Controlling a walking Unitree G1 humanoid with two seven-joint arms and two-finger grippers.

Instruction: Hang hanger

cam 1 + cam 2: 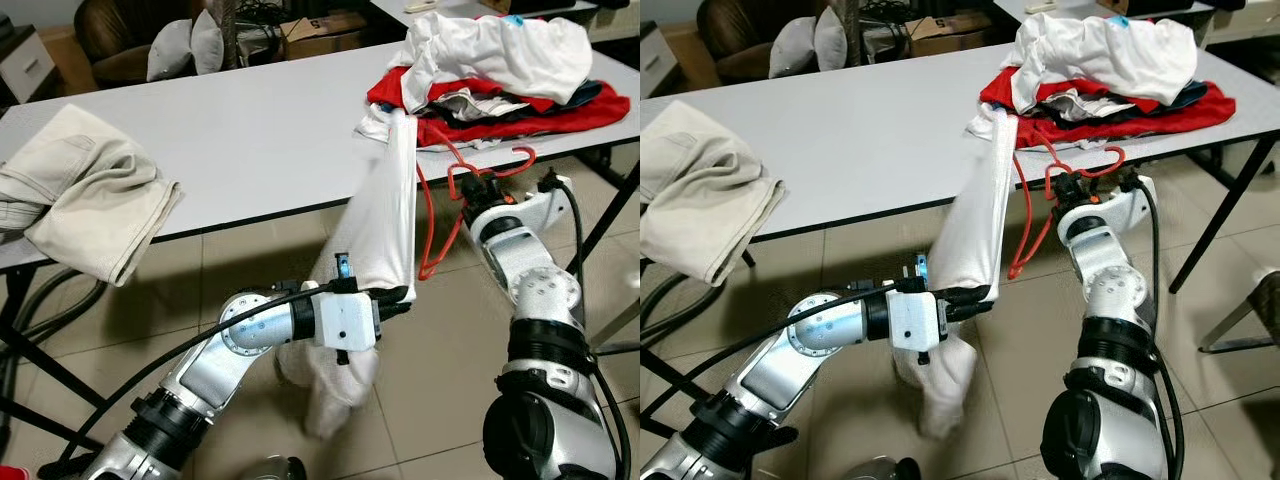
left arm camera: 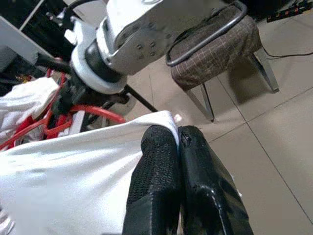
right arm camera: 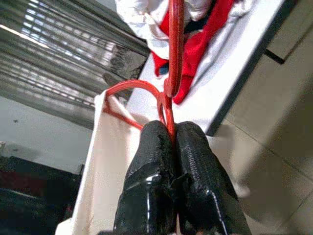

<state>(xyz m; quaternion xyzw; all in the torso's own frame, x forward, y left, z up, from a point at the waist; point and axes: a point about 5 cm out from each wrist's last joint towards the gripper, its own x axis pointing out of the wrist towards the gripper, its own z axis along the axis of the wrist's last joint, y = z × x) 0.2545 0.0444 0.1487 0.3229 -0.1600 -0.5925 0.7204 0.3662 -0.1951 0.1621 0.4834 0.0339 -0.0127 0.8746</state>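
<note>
Red plastic hanger (image 1: 1060, 180) sits clenched in my right gripper (image 3: 168, 147) just off the table (image 1: 250, 130) edge; my left gripper (image 2: 178, 161) pinches the white garment (image 1: 385, 215). I judge a tug could slip the thin wire free.

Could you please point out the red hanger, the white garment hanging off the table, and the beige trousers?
red hanger (image 1: 1021, 215), right eye view, on its wire side arm.
white garment (image 1: 385, 215), left eye view, mid-length of the hanging cloth.
beige trousers (image 1: 90, 200), left eye view, middle of the folded fabric.
</note>
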